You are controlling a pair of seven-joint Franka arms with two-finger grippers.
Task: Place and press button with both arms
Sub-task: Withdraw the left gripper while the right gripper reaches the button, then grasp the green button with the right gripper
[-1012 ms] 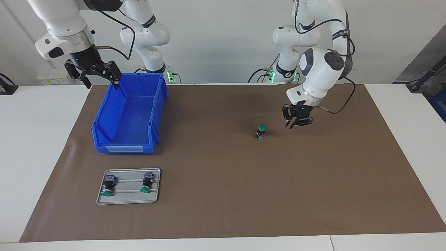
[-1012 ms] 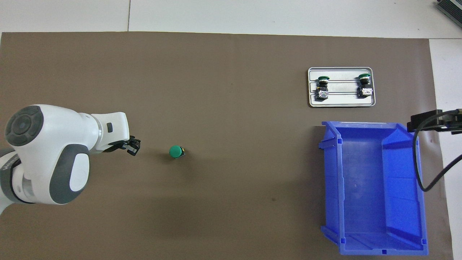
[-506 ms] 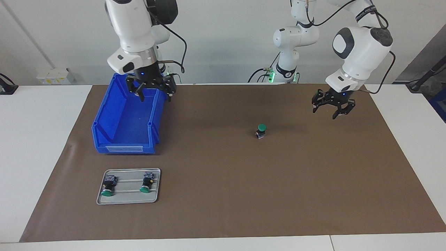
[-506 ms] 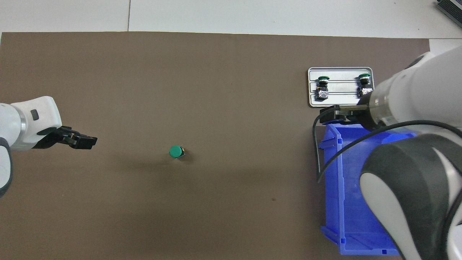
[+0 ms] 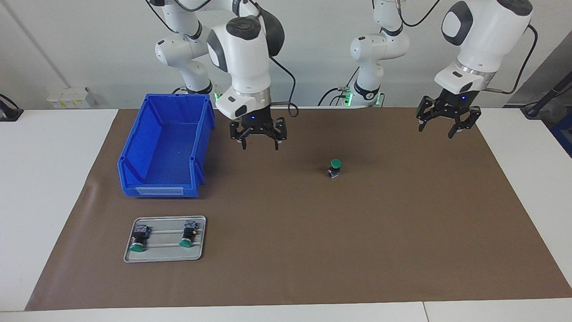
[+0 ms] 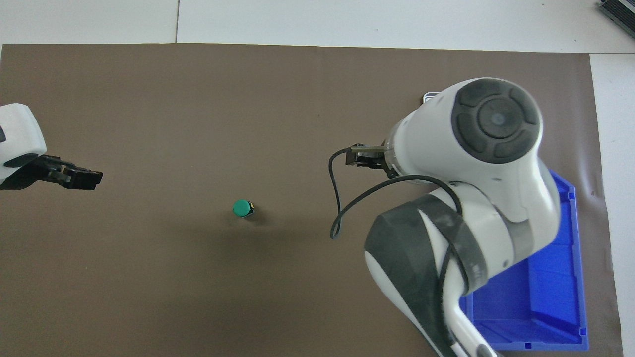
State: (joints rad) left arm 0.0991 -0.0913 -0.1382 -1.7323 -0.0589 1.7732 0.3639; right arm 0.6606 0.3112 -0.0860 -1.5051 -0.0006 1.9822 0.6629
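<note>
Button [image 5: 335, 167] with a green cap stands upright on the brown mat [image 5: 402, 232], near the middle of the table, in the facing view. The right gripper [image 5: 258, 144] hangs in the air over bare mat between the blue bin [image 5: 134, 179] and the button, its fingers spread apart and holding nothing. The left gripper [image 5: 435, 131] hangs over the mat toward the left arm's end of the table, well apart from the button, fingers also spread and empty. The bin sits toward the right arm's end. Farther from the robots than the bin lies a grey tray [image 5: 129, 257] with two more green-capped buttons [image 5: 139, 238] lying on their sides.

From overhead, the button [image 6: 242, 208] shows as a green disc alone on the mat [image 6: 198, 99]. The left gripper [image 6: 82, 177] reaches in at the edge of the view, clear of the button. The right arm's large white and grey body [image 6: 476, 188] covers most of the bin [image 6: 570, 307] and nearly all of the tray; its dark gripper shows just to the left of it in this view.
</note>
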